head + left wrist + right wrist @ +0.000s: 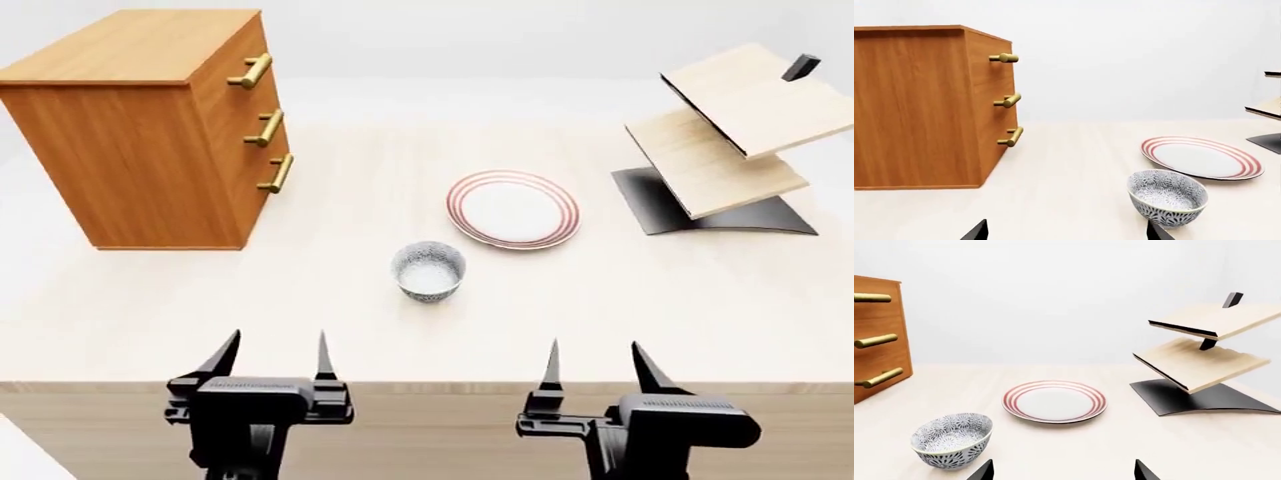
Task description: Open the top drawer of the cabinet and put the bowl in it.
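The orange-brown cabinet [140, 130] stands at the table's far left, all three drawers pushed in. Its top drawer [238, 62] carries a brass bar handle [250, 70]; the cabinet [921, 107] and that handle [1005, 58] also show in the left wrist view. The speckled bowl [429, 270] sits upright mid-table, seen too as the bowl [1167, 197] and the bowl [951, 439]. My left gripper [274, 360] is open at the near edge, left of the bowl. My right gripper [595, 365] is open too, to the bowl's right. Both hold nothing.
A white plate with red rings [513, 208] lies just behind the bowl. A pale tilted-shelf rack [727, 130] on a dark base stands at the far right. The table's front edge [427, 385] runs right by both grippers.
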Available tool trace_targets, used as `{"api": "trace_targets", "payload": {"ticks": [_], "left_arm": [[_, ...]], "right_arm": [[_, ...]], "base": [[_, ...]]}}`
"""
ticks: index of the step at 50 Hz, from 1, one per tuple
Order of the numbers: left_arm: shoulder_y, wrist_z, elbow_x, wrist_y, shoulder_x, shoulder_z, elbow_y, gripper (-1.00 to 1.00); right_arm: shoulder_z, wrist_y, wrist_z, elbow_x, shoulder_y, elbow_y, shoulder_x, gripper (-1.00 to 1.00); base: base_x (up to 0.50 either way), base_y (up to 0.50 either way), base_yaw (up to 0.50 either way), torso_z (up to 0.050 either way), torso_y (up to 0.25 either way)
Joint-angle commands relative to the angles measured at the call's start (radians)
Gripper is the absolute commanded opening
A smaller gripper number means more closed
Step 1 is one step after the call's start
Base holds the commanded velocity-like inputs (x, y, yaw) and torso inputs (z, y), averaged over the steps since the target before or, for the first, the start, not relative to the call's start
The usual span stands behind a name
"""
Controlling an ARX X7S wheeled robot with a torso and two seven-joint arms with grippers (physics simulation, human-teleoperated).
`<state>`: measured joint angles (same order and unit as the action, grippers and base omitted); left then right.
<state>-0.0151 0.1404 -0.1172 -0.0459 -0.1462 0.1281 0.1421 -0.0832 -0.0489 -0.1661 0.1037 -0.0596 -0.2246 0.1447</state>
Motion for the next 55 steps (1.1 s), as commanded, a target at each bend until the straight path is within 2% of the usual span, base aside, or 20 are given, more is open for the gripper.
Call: {"api": "trace_targets", "payload": {"ticks": [1,8,10,14,18,23,29,35,55], "left_arm": [[-0.042,0.005,-0.050,-0.151,-0.039,-0.015,0.143,1.00],[-0.183,-0.002,-0.136,-0.491,-0.117,-0.044,0.364,1.00],[-0.250,0.000,-0.183,-0.616,-0.139,-0.068,0.422,1.00],[-0.359,0.003,-0.240,-0.776,-0.171,-0.096,0.499,1.00],[-0.471,0.005,-0.272,-0.889,-0.197,-0.109,0.520,1.00],[-0.569,0.001,-0.289,-0.962,-0.222,-0.104,0.524,1.00],[-0.629,0.001,-0.297,-1.002,-0.234,-0.094,0.532,1.00],[-0.666,0.002,-0.298,-1.019,-0.243,-0.080,0.537,1.00],[-0.699,0.008,-0.290,-1.014,-0.254,-0.056,0.526,1.00]], "right_arm": [[0.019,-0.150,-0.012,0.046,0.002,-0.161,0.042,1.00],[0.073,-0.548,-0.023,0.159,0.107,-0.471,0.135,1.00],[0.104,-0.684,-0.034,0.207,0.171,-0.553,0.160,1.00],[0.146,-0.871,-0.049,0.278,0.278,-0.649,0.192,1.00],[0.192,-1.031,-0.065,0.347,0.387,-0.698,0.200,1.00],[0.231,-1.180,-0.078,0.412,0.505,-0.731,0.202,1.00],[0.264,-1.262,-0.085,0.452,0.587,-0.739,0.200,1.00],[0.280,-1.302,-0.092,0.480,0.625,-0.761,0.201,1.00],[0.293,-1.308,-0.111,0.510,0.641,-0.756,0.217,1.00]], "base": [[0.00,0.00,0.00,0.000,0.000],[0.00,0.00,0.00,0.000,0.000],[0.00,0.00,0.00,0.000,0.000],[0.00,0.00,0.00,0.000,0.000],[0.00,0.00,0.00,0.000,0.000],[0.00,0.00,0.00,0.000,0.000],[0.04,0.00,0.00,0.000,0.000],[0.49,0.00,0.00,0.000,0.000],[0.50,0.00,0.00,0.000,0.000]]}}
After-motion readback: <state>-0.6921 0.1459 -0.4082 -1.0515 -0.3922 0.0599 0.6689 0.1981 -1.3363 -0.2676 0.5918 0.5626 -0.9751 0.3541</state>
